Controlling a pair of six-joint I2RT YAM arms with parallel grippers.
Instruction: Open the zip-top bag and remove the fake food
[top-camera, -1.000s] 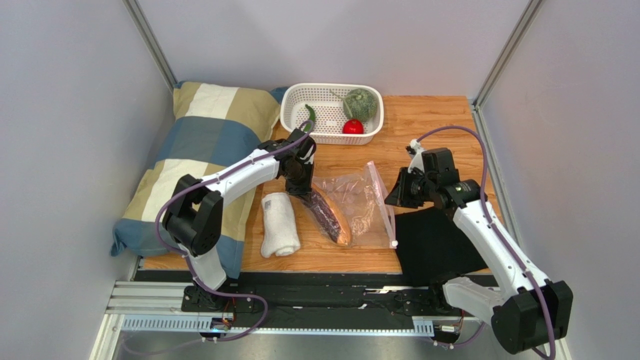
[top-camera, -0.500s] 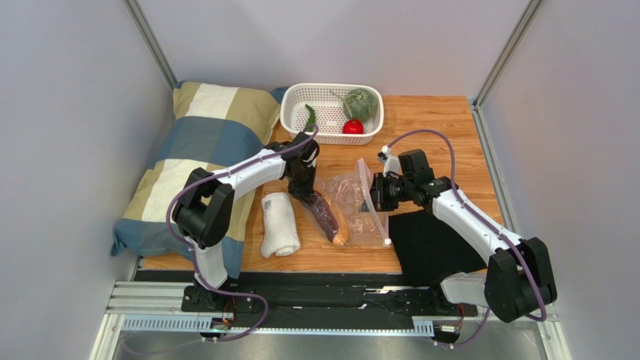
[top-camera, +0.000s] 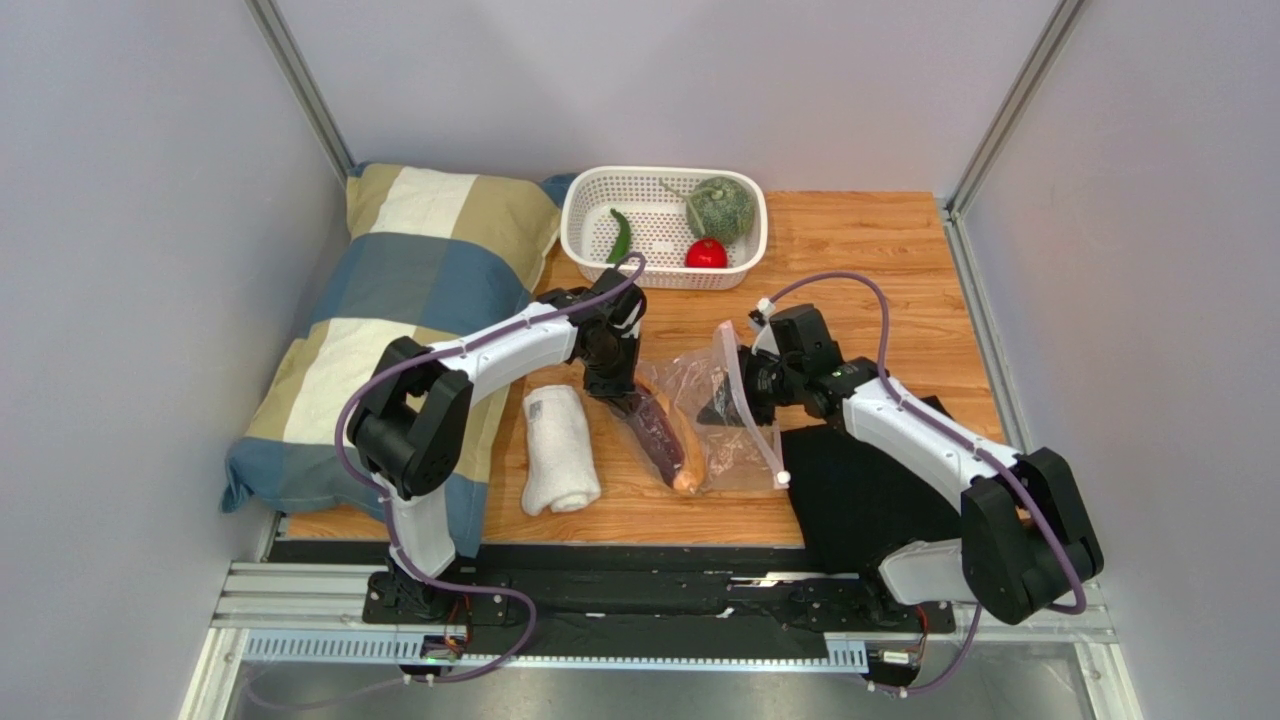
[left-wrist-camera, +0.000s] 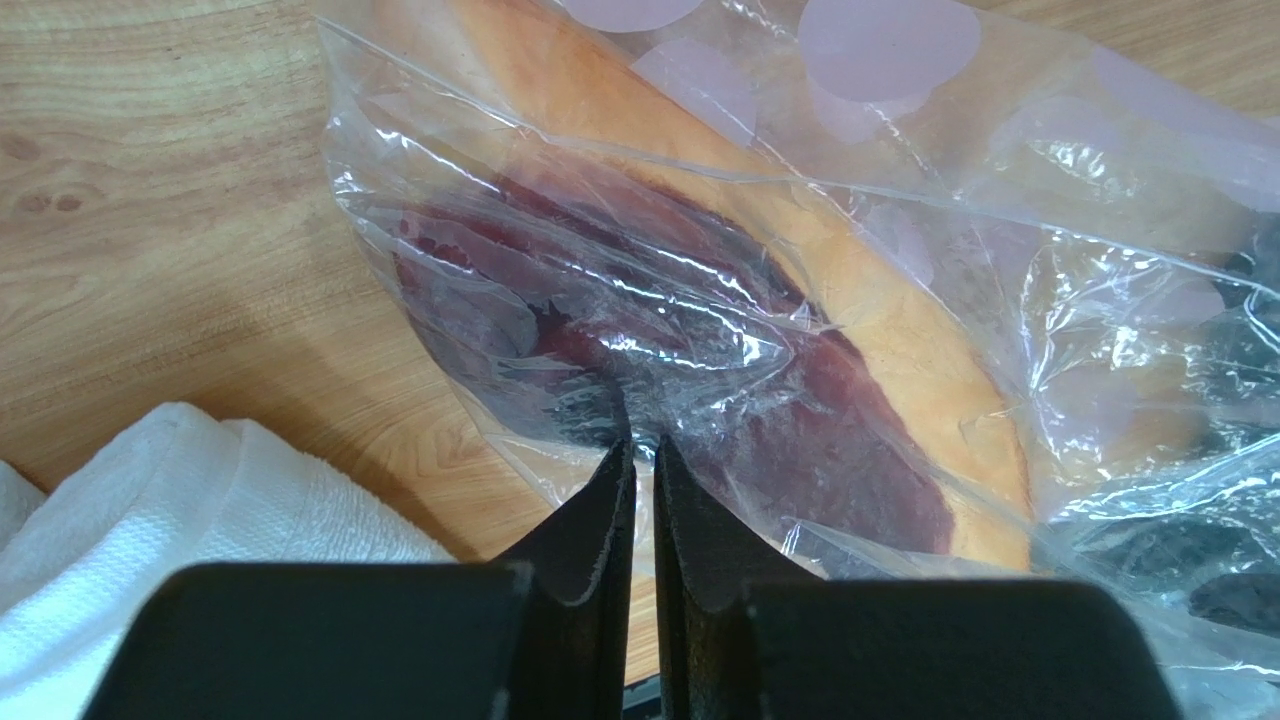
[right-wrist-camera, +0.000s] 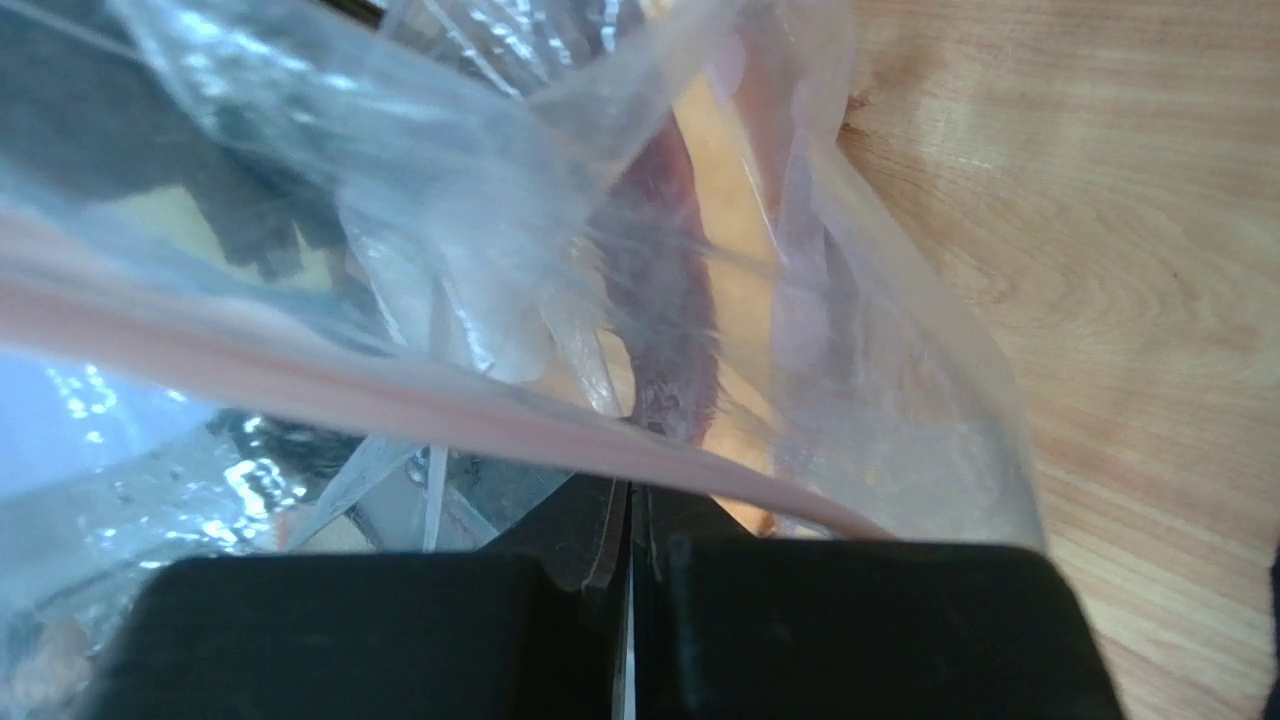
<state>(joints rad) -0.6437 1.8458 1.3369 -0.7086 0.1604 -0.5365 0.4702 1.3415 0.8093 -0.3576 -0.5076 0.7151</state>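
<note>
Top view, near edge first: black cloth (top-camera: 872, 495) on the right and rolled white towel (top-camera: 558, 447) on the left, neither in play. Betw. them lies the zip-top bag (top-camera: 718, 393), clear and crumpled, w/ the purple-and-orange piece (top-camera: 666, 435) inside, orange tip pointing near.

On the bag's left the left gripper (left-wrist-camera: 637, 450) has its jaws almost together, nipping a fold of film right over the purple end. On the right the right gripper (right-wrist-camera: 630, 507) has its shut jaws past the pink zip strip (right-wrist-camera: 376, 398), in the bag's mouth. Can't tell how far the mouth is parted.

Risks, as I judge them:
- The film is thin and slick, so the left nip may slide off under tension and the bag sags.
- If that nip catches the piece through the plastic, the piece drags along w/ the bag instead of sliding out.
- A hard pull apart could stretch or tear the film.
- Once free, the long piece may roll toward the near edge of the table (top-camera: 887, 255) or onto the cloth.

Far side: white basket (top-camera: 661, 276) holds the bumpy green veg (top-camera: 721, 207), red tomato (top-camera: 705, 254) and green pepper (top-camera: 619, 236). It sits well apart, so there's little chance of a knock.
</note>
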